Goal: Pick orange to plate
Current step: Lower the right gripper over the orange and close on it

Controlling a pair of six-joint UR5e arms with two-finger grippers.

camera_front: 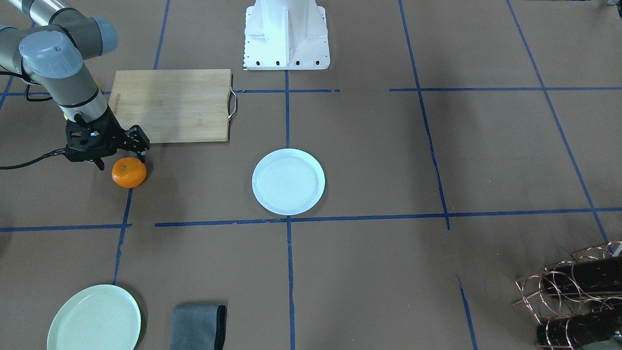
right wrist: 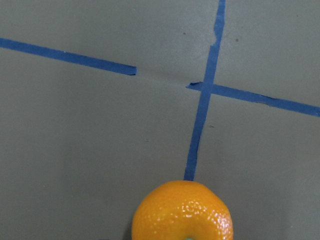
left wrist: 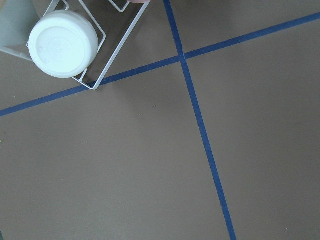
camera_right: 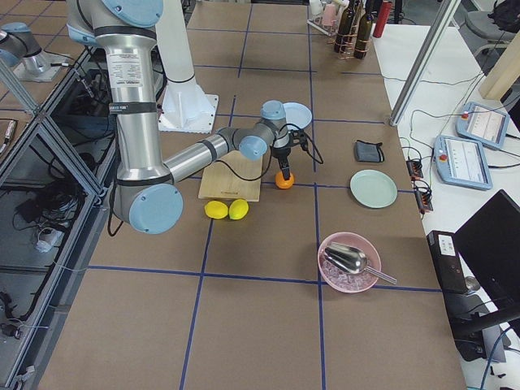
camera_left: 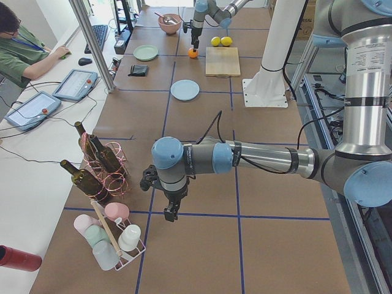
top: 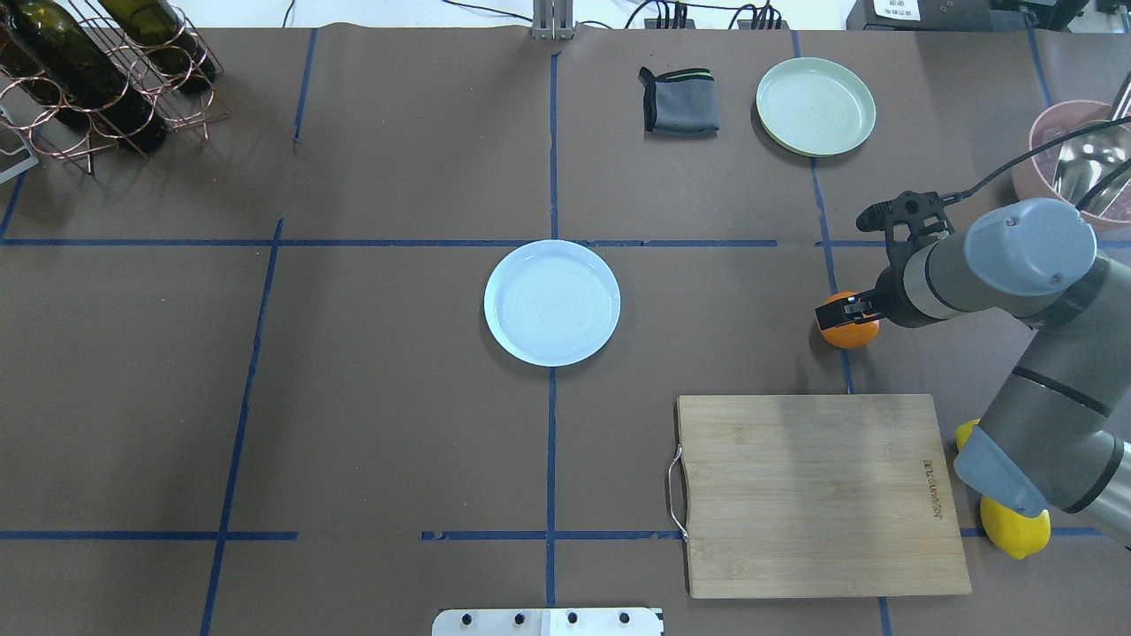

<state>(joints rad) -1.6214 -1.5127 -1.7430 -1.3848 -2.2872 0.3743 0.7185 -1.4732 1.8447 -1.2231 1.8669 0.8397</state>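
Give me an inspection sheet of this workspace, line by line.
Surface: brown table, blue tape grid.
Job's things: orange on the table near the cutting board; bluish plate empty, mid-table.
Clutter: two lemons, green plate, grey cloth, bottle rack, pink bowl, cup rack.
Tools: right tool open, at the orange, not closed on it; left tool over bare table, state unclear.
Cables: black cable trailing from the right wrist.
Surroundings: operator beside tablets.
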